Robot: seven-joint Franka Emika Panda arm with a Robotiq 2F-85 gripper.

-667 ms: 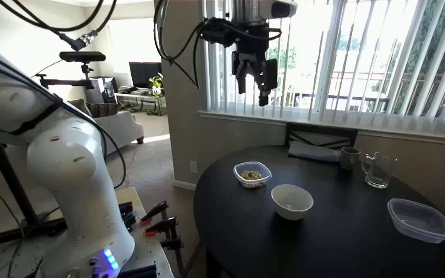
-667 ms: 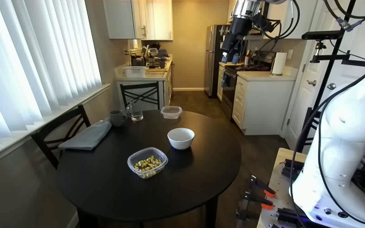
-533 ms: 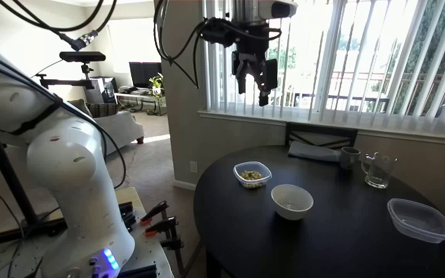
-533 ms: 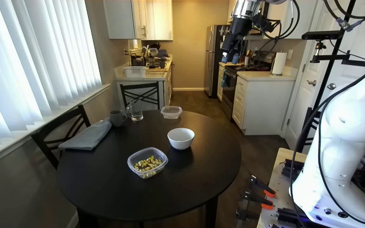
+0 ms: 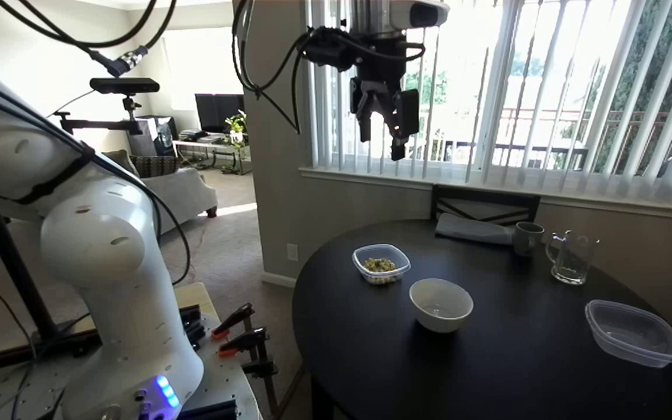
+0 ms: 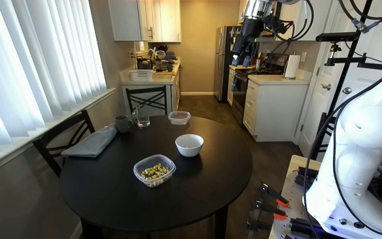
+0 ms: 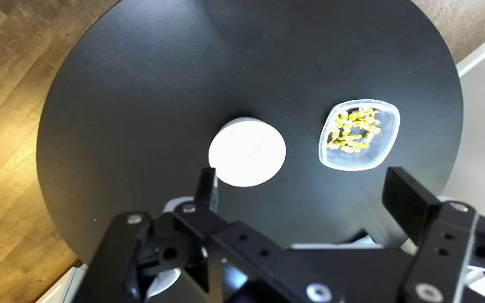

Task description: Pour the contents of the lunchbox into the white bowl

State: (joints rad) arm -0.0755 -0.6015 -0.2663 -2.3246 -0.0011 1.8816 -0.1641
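In an exterior view the gripper (image 5: 381, 137) hangs high above the table (image 5: 522, 356), jaws wide apart and holding nothing, probably to straddle a rim. In an exterior view the lunchbox (image 6: 148, 162) stands upright far below the gripper, so its food (image 6: 156, 172) rests inside; the white bowl (image 6: 189, 151) sits near it, presumably for a short carry. In the wrist view the lunchbox lies beyond the gap, nearer the jaw at right, the white bowl nearer the left one.

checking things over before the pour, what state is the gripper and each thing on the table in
gripper: open, nothing held
lunchbox: upright, uncovered, yellowish food inside
white bowl: upright, looks empty
larger clear container: upright, uncovered
glass mug: upright
gray mug: upright, contents hidden
gray cloth: folded
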